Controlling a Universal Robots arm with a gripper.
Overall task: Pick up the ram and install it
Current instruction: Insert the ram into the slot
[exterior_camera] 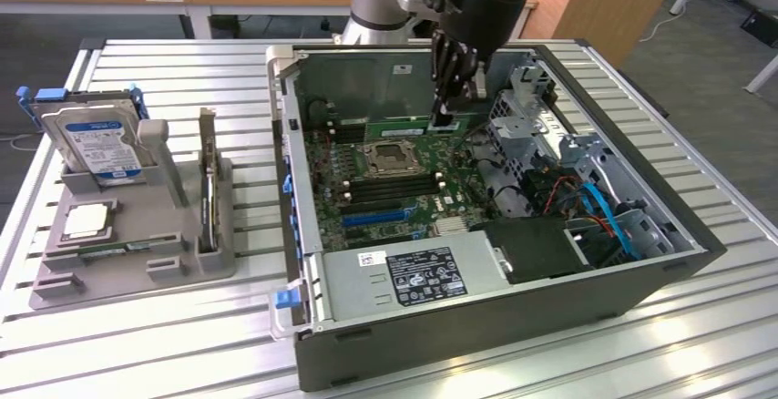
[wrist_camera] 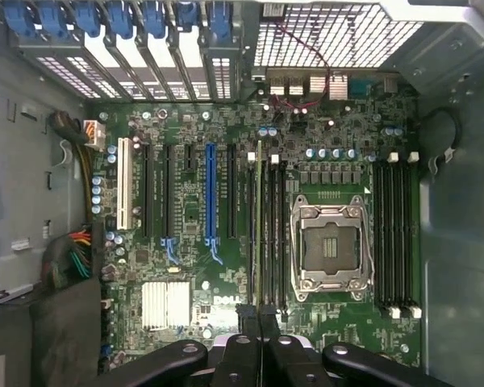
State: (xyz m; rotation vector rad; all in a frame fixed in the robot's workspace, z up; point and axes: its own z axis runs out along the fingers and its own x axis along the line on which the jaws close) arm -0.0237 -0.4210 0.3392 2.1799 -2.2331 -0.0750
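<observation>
Power supply (exterior_camera: 411,276): at the near edge of the case (exterior_camera: 486,344).
Tray (exterior_camera: 134,276): on the table beside the case, at the exterior view's left, with a hard drive (exterior_camera: 91,144) at its far end.
CPU socket (exterior_camera: 392,158): mid-motherboard.
Ram (exterior_camera: 404,130): in the air above the memory slots on the socket's near side; not yet seated.
Gripper (exterior_camera: 444,123): fingers (wrist_camera: 246,322) pinching the ram.

The open case (exterior_camera: 486,344) is free across its whole top, and the tool (exterior_camera: 444,124) reaches in from above. Around the ram (wrist_camera: 259,226) the board lies low, with flat memory slots (wrist_camera: 273,234) and the processor socket (wrist_camera: 331,246) just beside. The drive cage (exterior_camera: 523,107) and blue cables (exterior_camera: 602,208) crowd the exterior view's right. The case walls close off the sides.
</observation>
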